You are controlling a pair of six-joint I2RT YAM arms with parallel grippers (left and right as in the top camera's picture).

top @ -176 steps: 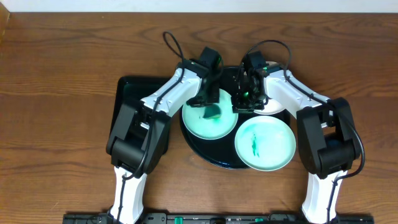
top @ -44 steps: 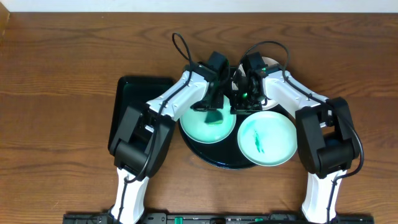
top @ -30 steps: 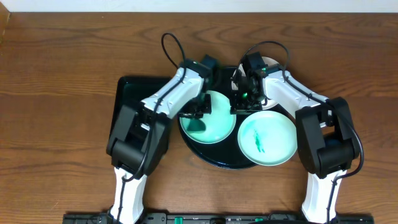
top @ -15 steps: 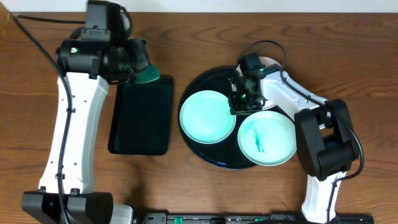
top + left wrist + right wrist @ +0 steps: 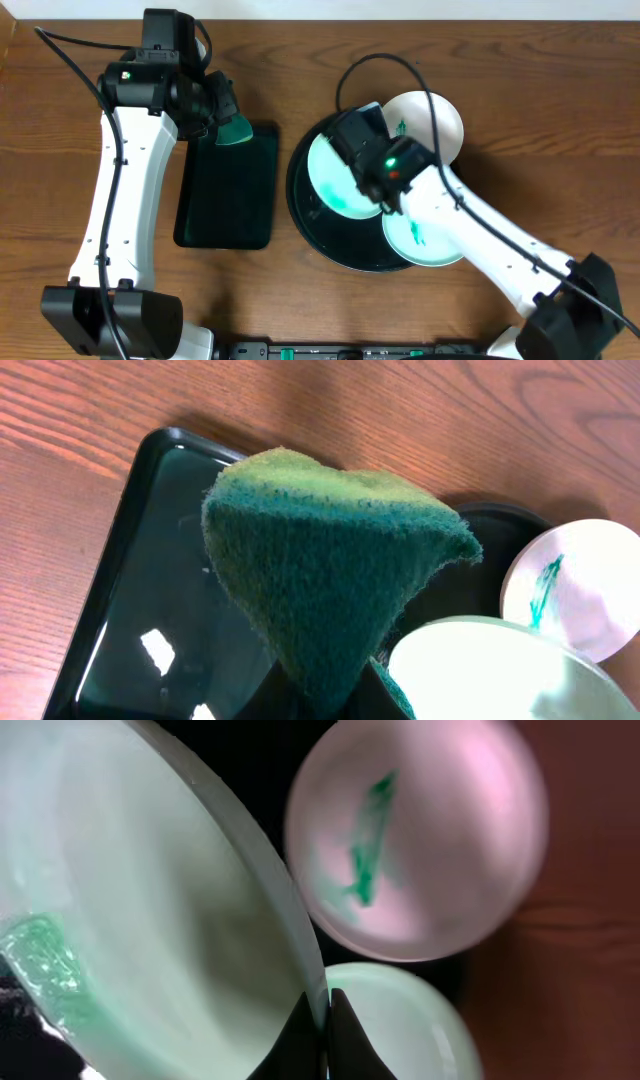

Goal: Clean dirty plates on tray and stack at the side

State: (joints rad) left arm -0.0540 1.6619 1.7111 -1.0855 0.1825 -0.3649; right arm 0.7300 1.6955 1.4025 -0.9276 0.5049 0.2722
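My right gripper (image 5: 352, 150) is shut on the rim of a pale mint-green plate (image 5: 328, 178) and holds it tilted over the round black tray (image 5: 318, 236). In the right wrist view the fingers (image 5: 322, 1025) pinch that plate's (image 5: 150, 910) edge. A white plate (image 5: 428, 118) with a green streak lies at the tray's far right and shows in the right wrist view (image 5: 440, 840). A second mint plate (image 5: 418, 238), also streaked, lies at the front and is half hidden by my arm. My left gripper (image 5: 222, 118) is shut on a green sponge (image 5: 330, 550).
A rectangular black tray (image 5: 228, 190) lies left of the round tray, and the sponge hangs over its far end. It also shows in the left wrist view (image 5: 140, 590). Bare wood-grain tabletop (image 5: 560, 140) lies on both sides. My right arm crosses over the round tray.
My left arm pulled the sponge off the mint plate and swung out left over the rectangular tray. My right gripper lifted the plate's rim and tilted it up, and stayed over the round tray.
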